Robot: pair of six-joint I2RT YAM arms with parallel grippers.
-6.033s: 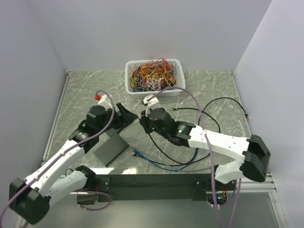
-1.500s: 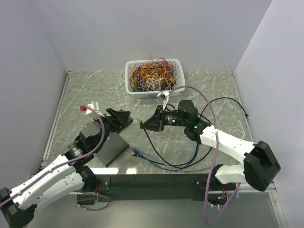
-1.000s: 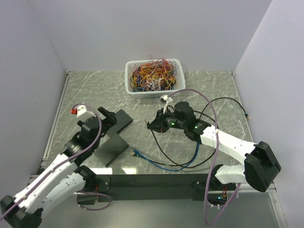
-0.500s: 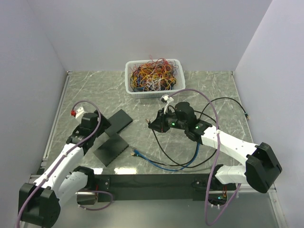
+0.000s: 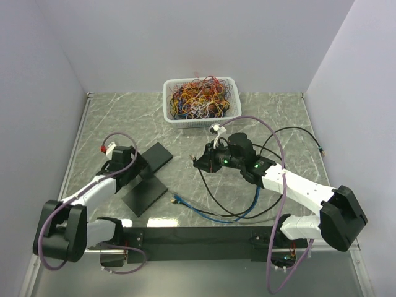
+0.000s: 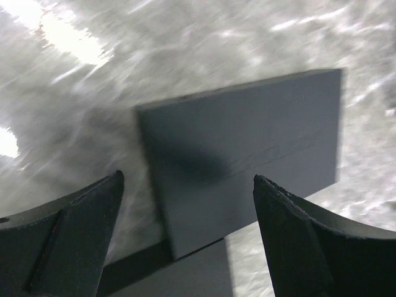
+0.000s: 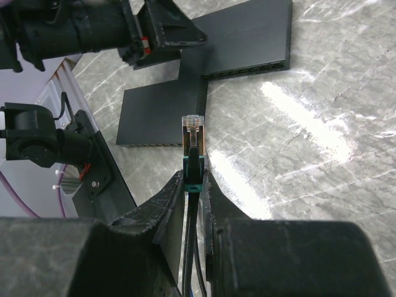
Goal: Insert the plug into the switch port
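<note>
Two flat black switches lie left of centre, a far one (image 5: 155,156) and a near one (image 5: 143,193). In the right wrist view the far switch (image 7: 247,34) shows a row of ports (image 7: 247,69) along its edge. My right gripper (image 5: 199,162) hovers right of them, shut on the clear plug (image 7: 193,131) with a teal boot, which points toward the far switch. My left gripper (image 5: 140,168) sits low over the spot where the switches meet. It stands open (image 6: 187,178), with a switch (image 6: 247,142) ahead of the fingers, which hold nothing.
A white basket (image 5: 199,120) of tangled coloured wires stands at the back. The held plug's black cable (image 5: 213,198) loops on the table, and a blue cable (image 5: 204,214) lies near the front rail. Another black cable end (image 5: 322,149) rests at the right.
The left arm has folded back toward its base, and its gripper has slid from the far switch's left end down to where the switches meet. The right arm has stayed still with the plug.
</note>
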